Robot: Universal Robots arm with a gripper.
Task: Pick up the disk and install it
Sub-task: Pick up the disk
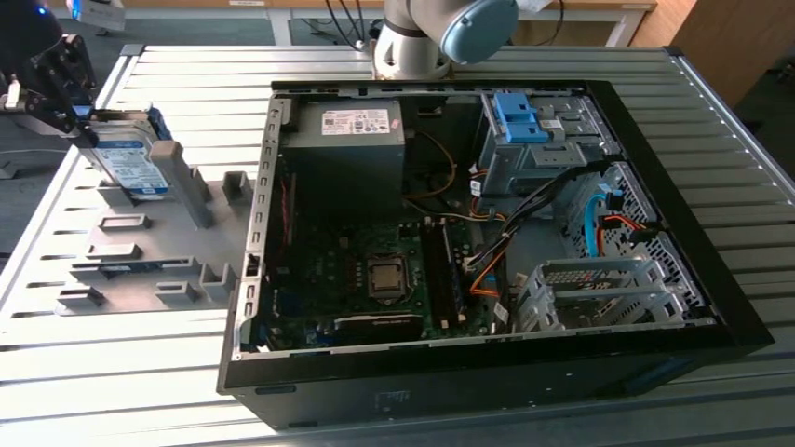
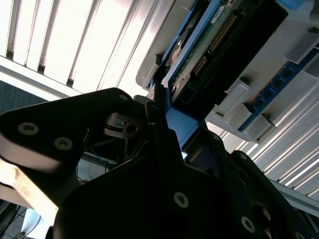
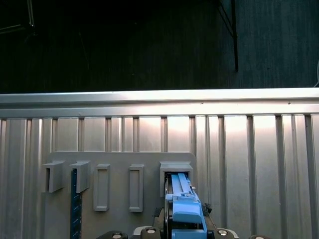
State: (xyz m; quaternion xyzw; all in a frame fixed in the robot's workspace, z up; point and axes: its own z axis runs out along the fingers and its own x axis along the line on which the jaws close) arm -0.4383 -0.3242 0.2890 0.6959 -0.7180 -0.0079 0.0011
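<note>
Gripping the disk by its blue rail, gripper is holding it upright at a grey rack slot.

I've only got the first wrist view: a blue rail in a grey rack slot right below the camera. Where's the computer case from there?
Observer: In the exterior view the open case lies to the exterior view's right of the grey rack, both on the slatted table.
Operator: How does the disk sit?
Observer: The disk stands on edge at the rack's far end, white label showing.
Operator: And the gripper?
Observer: The gripper is at the disk's top, on the exterior view's left of it.
</note>
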